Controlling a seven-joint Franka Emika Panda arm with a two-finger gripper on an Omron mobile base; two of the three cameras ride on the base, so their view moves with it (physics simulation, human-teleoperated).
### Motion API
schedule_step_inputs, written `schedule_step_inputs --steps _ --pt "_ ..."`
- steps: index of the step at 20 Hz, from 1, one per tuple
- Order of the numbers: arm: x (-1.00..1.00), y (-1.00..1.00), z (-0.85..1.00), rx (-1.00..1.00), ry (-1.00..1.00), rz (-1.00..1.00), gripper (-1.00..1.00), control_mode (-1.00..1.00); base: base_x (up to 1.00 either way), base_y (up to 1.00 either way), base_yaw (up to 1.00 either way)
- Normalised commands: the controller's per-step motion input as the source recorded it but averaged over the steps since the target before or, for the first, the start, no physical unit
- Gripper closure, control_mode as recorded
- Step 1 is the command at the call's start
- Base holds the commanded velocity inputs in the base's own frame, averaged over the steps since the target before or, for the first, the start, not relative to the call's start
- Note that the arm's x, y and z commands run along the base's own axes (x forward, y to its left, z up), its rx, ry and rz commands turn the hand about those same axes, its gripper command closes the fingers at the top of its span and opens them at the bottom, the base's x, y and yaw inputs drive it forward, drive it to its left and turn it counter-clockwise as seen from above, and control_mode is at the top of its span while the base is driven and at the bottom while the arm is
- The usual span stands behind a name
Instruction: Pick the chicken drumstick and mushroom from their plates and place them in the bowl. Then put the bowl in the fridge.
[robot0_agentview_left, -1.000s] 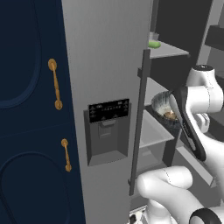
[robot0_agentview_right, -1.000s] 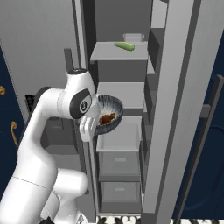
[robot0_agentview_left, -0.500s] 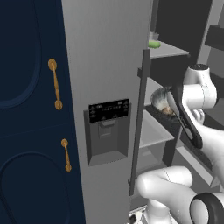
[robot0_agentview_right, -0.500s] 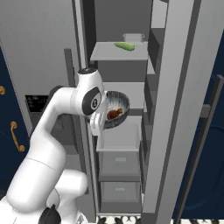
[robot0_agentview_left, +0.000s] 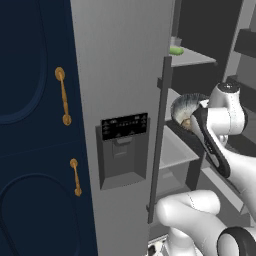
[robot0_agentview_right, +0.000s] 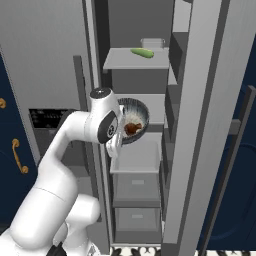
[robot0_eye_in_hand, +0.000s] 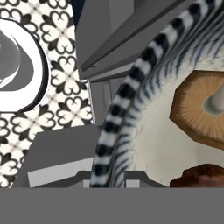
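Navy cabinets with brass handles flank a grey fridge (robot0_agentview_left: 120, 75) whose door stands open on pale shelves. In the left base view the arm reaches past the door edge with the bowl (robot0_agentview_left: 186, 108) tipped up at its wrist, level with a middle shelf (robot0_agentview_left: 176, 150) that lies just below it; a green vegetable (robot0_agentview_left: 175, 50) sits on the shelf above. In the right base view the bowl (robot0_agentview_right: 134, 120) hangs tilted just beyond the gripper (robot0_agentview_right: 119, 131), over the bare shelf (robot0_agentview_right: 136, 157), the drumstick (robot0_agentview_right: 132, 128) resting low inside, likely slid there by the tilt. In the hand view the jaws sit clamped on the bowl's striped rim (robot0_eye_in_hand: 127, 94); the mushroom (robot0_eye_in_hand: 202, 109) lies cap-down just beyond them, the drumstick (robot0_eye_in_hand: 202, 176) nearer, floor tiles (robot0_eye_in_hand: 65, 78) far below.
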Motion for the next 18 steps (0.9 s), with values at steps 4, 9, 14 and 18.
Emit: schedule_step_inputs --steps 4,9,14,18 --pt "0.42 0.00 0.06 0.00 -0.06 0.00 1.00 -1.00 0.00 0.00 0.00" --pt "0.23 -0.05 0.09 0.00 -0.04 0.00 1.00 -1.00 0.00 0.00 0.00" --pt "0.33 0.00 0.00 0.00 -0.03 0.02 1.00 -1.00 0.00 0.00 0.00" --pt "0.54 0.00 0.00 0.00 -0.02 0.00 1.00 -1.00 0.00 0.00 0.00"
